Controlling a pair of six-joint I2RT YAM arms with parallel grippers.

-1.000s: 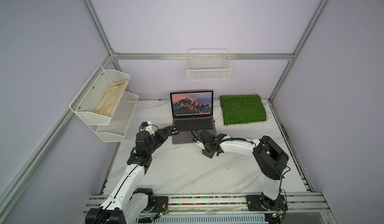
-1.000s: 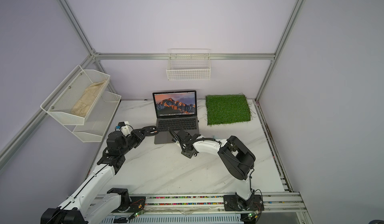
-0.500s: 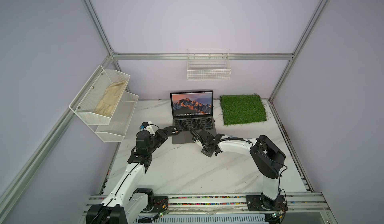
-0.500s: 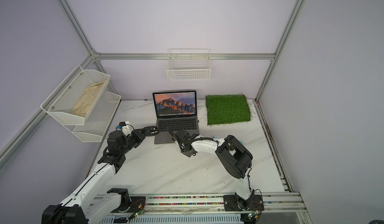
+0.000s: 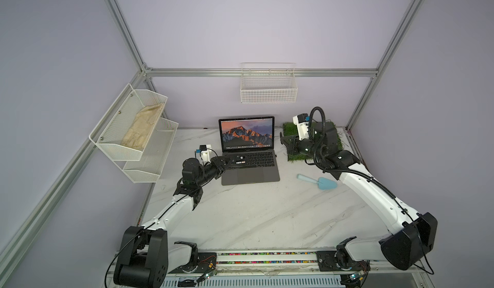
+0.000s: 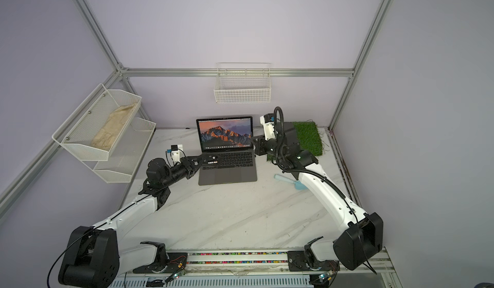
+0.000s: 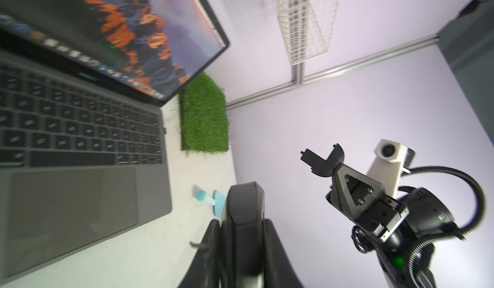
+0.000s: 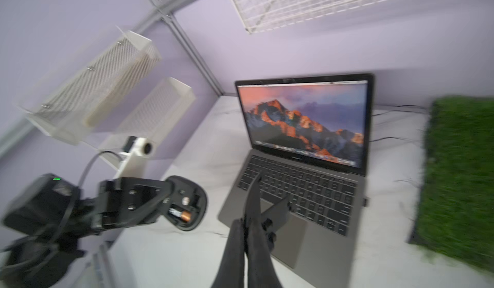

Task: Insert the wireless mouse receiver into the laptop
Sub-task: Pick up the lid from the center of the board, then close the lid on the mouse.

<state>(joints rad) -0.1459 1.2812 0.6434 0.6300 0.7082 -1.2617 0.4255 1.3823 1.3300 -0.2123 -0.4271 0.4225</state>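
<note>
The open laptop point(image 5: 250, 171) point(image 6: 227, 174) stands at the back middle of the table, screen lit. My left gripper point(image 5: 232, 162) point(image 7: 243, 228) is shut on the black mouse point(image 5: 240, 159) point(image 7: 242, 206) and holds it high above the keyboard's left end. The mouse's open underside point(image 8: 191, 209) shows a battery and a small silvery part. I cannot single out the wireless mouse receiver. My right gripper point(image 5: 287, 143) point(image 8: 244, 224) hovers right of the screen, shut on the curved black shell piece point(image 7: 320, 163) point(image 8: 254, 193).
A green grass mat point(image 5: 335, 139) lies under the right arm, and a light blue trowel point(image 5: 320, 182) lies right of the laptop. A small dark stub point(image 8: 365, 201) sticks out of the laptop's right edge. A wire basket point(image 5: 268, 89) hangs on the back wall, white shelves point(image 5: 133, 139) on the left.
My right gripper has shut and swung from the laptop's front edge, next to the left gripper, up and back to the right of the screen. The left gripper has shifted slightly over the keyboard.
</note>
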